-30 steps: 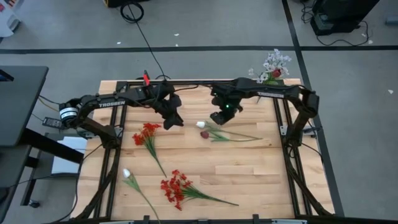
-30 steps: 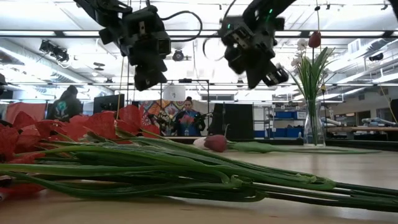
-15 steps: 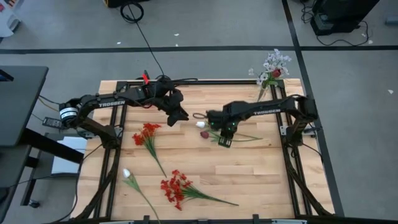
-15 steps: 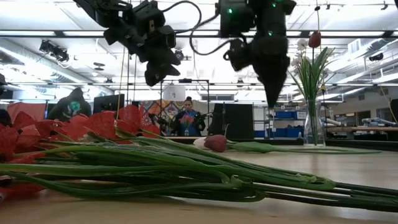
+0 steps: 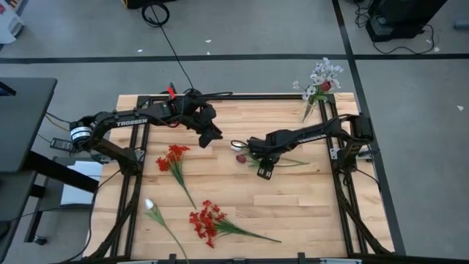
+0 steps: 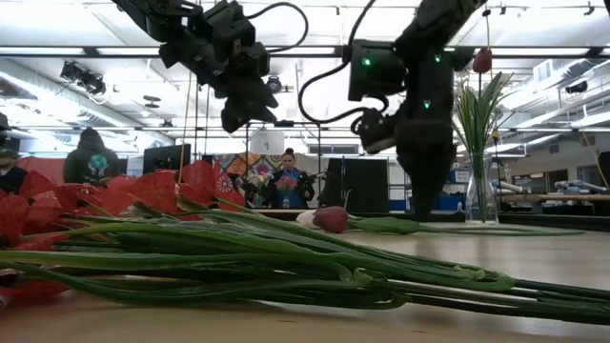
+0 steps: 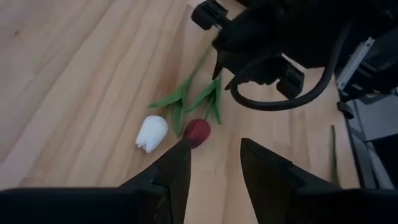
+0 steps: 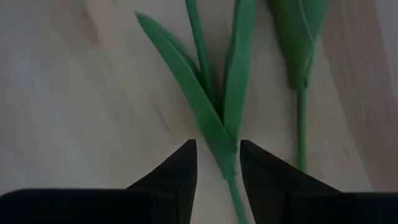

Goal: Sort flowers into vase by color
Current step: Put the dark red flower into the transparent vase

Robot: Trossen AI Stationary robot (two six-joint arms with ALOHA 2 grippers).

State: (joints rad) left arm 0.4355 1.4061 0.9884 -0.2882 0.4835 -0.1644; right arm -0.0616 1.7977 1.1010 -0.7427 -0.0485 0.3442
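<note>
A white tulip bud (image 5: 237, 147) and a maroon tulip bud (image 5: 241, 158) lie side by side mid-table, their green stems (image 5: 289, 162) running toward the right edge. My right gripper (image 5: 265, 171) points down, open, low over these stems. In its wrist view the fingers stand either side of one leafy stem (image 8: 221, 134). My left gripper (image 5: 209, 136) hangs open above the table, left of the buds. Two red clusters (image 5: 174, 157) (image 5: 205, 221) and another white tulip (image 5: 150, 205) lie on the left half. The vase (image 5: 311, 104) at the far right holds pale sprigs and a maroon bud.
Black frame rails (image 5: 139, 147) run along the table's left and right sides. In the low view, the red flowers' stems (image 6: 286, 262) lie across the near table. People stand in the room behind the table (image 6: 288, 181). Bare wood (image 5: 315, 213) lies at the near right.
My right gripper has swung from high near the far edge down toward the near edge onto the tulip stems, tipping to point straight down, and has opened. My left gripper has drawn back a little toward the far edge. No flower has moved.
</note>
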